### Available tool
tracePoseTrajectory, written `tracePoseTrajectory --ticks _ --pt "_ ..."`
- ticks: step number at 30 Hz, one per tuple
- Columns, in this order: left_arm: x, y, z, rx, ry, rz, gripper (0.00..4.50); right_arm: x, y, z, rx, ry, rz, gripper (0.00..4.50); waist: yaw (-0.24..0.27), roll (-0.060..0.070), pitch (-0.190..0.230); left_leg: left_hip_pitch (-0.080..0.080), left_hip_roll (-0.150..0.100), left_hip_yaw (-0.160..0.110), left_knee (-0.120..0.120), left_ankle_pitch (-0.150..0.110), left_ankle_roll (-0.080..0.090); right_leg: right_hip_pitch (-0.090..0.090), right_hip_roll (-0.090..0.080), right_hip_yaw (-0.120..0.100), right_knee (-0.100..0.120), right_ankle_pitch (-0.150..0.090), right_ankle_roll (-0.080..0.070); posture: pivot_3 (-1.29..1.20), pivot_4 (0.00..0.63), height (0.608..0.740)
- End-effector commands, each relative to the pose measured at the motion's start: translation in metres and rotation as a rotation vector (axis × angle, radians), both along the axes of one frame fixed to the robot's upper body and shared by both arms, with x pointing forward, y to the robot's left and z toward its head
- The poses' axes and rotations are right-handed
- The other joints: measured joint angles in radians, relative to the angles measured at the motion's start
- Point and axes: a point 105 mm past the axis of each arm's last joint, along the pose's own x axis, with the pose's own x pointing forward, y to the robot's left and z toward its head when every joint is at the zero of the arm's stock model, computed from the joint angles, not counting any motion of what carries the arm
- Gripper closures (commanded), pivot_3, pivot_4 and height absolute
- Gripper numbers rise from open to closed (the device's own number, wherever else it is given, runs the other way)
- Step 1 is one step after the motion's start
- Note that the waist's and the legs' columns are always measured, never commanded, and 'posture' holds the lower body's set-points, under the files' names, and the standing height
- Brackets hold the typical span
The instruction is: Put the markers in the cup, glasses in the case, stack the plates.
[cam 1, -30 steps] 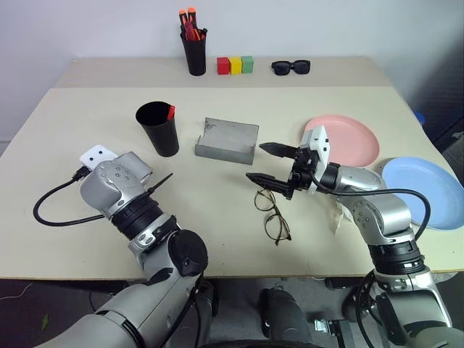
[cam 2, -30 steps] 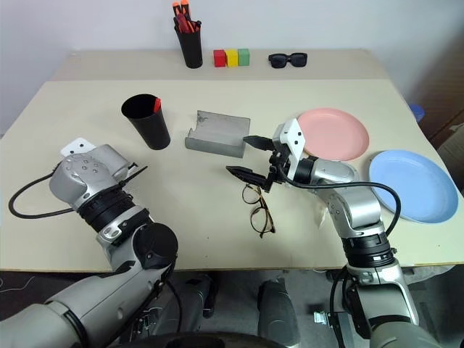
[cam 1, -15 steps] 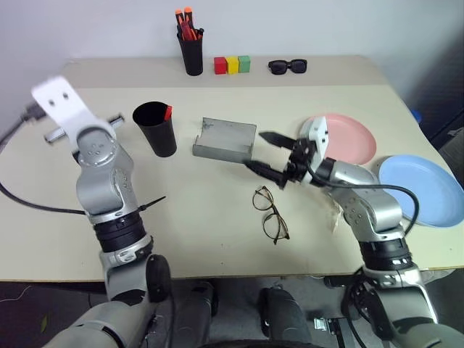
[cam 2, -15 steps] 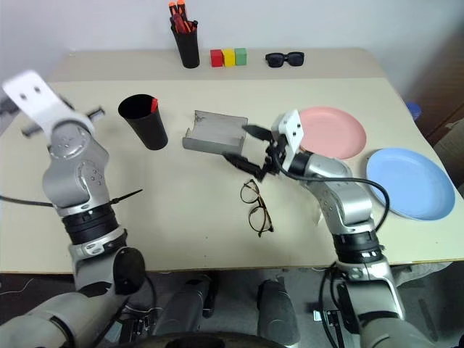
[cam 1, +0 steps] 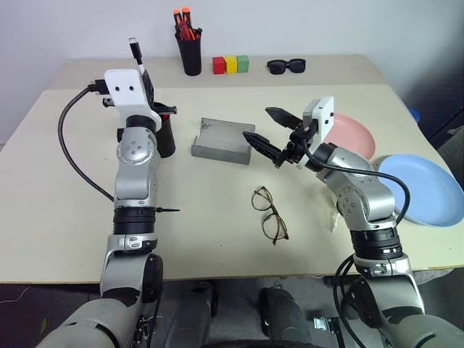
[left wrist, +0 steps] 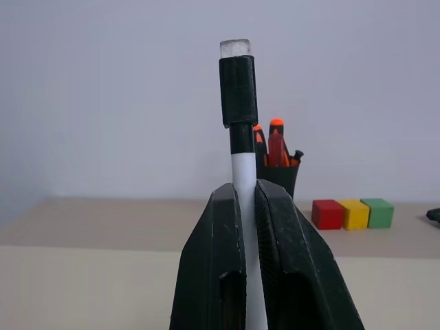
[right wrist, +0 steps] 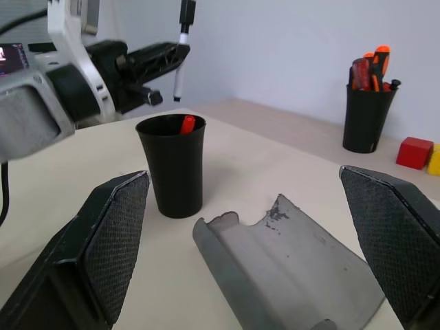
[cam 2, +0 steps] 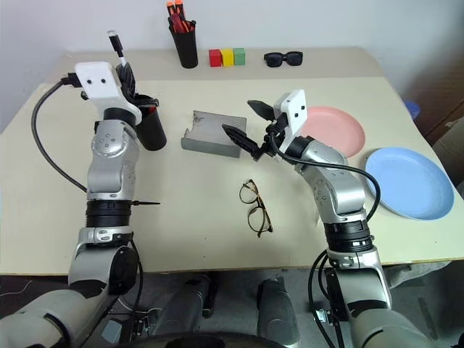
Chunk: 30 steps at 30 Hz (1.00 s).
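I have the thin black-and-white marker [left wrist: 242,124] clamped upright between my left gripper [left wrist: 246,206] fingers, just above the black cup [right wrist: 173,165], where the red-capped marker [right wrist: 186,124] already stands. It looks light, stiff and smooth, so I judge a mid-barrel pinch holds it best. My right gripper [cam 1: 267,129] is held about level with fingers wide apart, to the right of the grey case [cam 1: 222,140], which looks rigid. The wire glasses [cam 1: 268,212] on the table look fragile; I'd take the bridge.
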Motion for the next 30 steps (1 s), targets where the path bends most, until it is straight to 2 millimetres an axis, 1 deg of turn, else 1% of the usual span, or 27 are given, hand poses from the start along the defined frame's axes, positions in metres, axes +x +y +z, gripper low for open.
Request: tracePoseTrajectory --ticks 1,6,11,15,18,27,30 --pt "-0.003 -0.003 0.014 0.036 -0.062 0.014 4.48 -0.008 -0.001 0.016 0.022 -0.068 0.002 0.0 0.0 0.0 0.0 0.0 0.0 0.0 0.0 0.0 0.0 0.0 0.0 0.0 0.0 0.0 0.0 0.0 0.15 0.74" --pt "-0.003 0.009 0.004 0.04 -0.027 0.079 4.48 -0.008 -0.001 0.015 0.021 -0.064 0.004 0.0 0.0 0.0 0.0 0.0 0.0 0.0 0.0 0.0 0.0 0.0 0.0 0.0 0.0 0.0 0.0 0.0 0.15 0.74" --pt "-0.004 0.014 -0.002 0.045 -0.012 0.112 4.48 -0.007 0.001 0.015 0.019 -0.062 0.016 0.0 0.0 0.0 0.0 0.0 0.0 0.0 0.0 0.0 0.0 0.0 0.0 0.0 0.0 0.0 0.0 0.0 0.15 0.74" --pt "-0.006 0.02 -0.005 0.06 -0.006 0.163 2.94 -0.007 0.003 0.015 0.018 -0.061 0.025 0.0 0.0 0.0 0.0 0.0 0.0 0.0 0.0 0.0 0.0 0.0 0.0 0.0 0.0 0.0 0.0 0.0 0.15 0.74" --pt "-0.005 0.02 -0.007 0.053 0.006 0.162 1.47 -0.007 0.003 0.015 0.016 -0.059 0.031 0.0 0.001 0.0 0.0 0.0 0.0 0.0 0.0 0.0 0.0 0.0 0.0 0.0 0.0 0.0 0.0 0.0 0.15 0.74" --pt "-0.005 0.019 -0.009 0.034 0.008 0.156 1.47 -0.008 0.003 0.013 0.013 -0.055 0.036 0.0 0.001 0.0 0.0 0.0 0.0 0.0 0.0 0.0 0.0 0.0 0.0 0.0 0.0 0.0 0.0 0.0 0.15 0.74" --pt "-0.005 0.018 -0.006 0.029 0.0 0.152 1.47 -0.008 0.003 0.013 0.014 -0.053 0.037 0.0 0.001 0.0 0.0 0.0 0.0 0.0 0.0 0.0 0.0 0.0 0.0 0.0 0.0 0.0 0.0 0.0 0.15 0.74"
